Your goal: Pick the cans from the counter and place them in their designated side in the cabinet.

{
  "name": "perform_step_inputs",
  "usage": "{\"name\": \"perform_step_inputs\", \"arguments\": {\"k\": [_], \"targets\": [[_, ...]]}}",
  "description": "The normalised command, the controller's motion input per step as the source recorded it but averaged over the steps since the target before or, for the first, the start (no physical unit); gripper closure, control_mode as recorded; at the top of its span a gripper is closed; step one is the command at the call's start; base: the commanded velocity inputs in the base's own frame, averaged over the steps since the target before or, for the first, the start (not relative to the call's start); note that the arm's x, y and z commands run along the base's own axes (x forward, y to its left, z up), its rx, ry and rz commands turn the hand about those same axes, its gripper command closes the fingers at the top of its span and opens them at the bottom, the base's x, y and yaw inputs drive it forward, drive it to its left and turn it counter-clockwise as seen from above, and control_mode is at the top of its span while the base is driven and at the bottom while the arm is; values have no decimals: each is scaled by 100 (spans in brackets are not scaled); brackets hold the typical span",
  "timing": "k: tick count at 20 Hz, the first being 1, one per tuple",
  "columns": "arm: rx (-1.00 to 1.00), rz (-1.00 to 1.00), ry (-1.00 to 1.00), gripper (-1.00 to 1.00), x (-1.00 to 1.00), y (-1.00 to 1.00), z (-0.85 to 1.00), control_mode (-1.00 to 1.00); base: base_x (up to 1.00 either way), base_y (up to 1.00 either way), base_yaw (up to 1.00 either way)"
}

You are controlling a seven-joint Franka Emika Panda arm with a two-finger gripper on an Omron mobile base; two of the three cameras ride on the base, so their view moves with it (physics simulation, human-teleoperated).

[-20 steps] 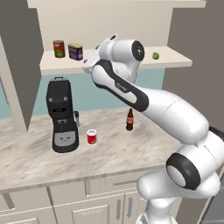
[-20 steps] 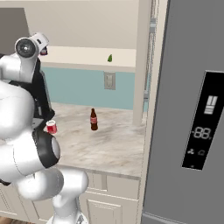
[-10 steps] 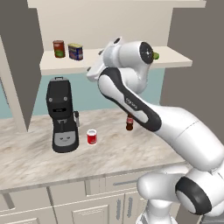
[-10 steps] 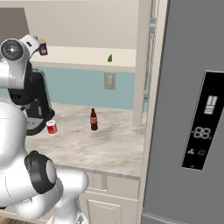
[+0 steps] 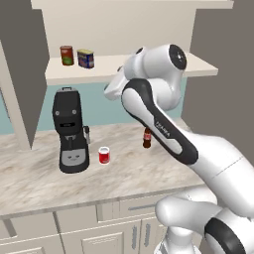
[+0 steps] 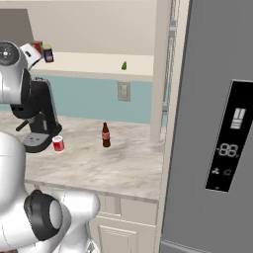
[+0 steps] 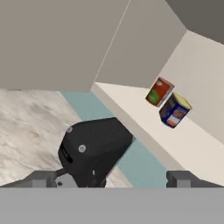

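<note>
The dark blue can (image 5: 86,58) with its yellow top stands on the cabinet shelf (image 5: 101,63), beside a dark red can (image 5: 66,55). The hand view shows the same blue can (image 7: 174,110) tilted by the camera's roll, with the shelf (image 7: 144,127) under it. Down on the counter (image 5: 39,173), the bright red can (image 5: 104,155) stands upright next to the coffee machine; it also appears as the red can (image 6: 58,144). My gripper (image 7: 113,179) is open, its fingertips wide apart with nothing between them, in the air before the shelf and right of the blue can.
A black coffee machine (image 5: 70,131) stands on the counter below my hand. A slim brown bottle (image 5: 147,138) stands further right. A small green item (image 6: 124,65) lies on the shelf's right part. A tall grey fridge (image 6: 217,123) borders the counter's right end.
My hand has drawn back from the blue can, to the right and slightly down, while the arm's upper joints swung down. Both cans have stayed where they were.
</note>
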Motion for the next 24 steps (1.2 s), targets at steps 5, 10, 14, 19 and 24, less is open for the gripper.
{"name": "perform_step_inputs", "arguments": {"k": [5, 10, 14, 19, 24], "targets": [[0, 0, 25, -100, -42, -20, -5, -100, 0, 0, 0], [0, 0, 8, -100, -51, -17, -17, -100, 0, 0, 0], [0, 0, -2, -100, -29, 1, -13, -100, 0, 0, 0], [-1, -4, -4, -100, -23, -2, -11, -100, 0, 0, 0], [-6, -12, 0, -100, -29, -16, -25, -100, 0, 0, 0]]}}
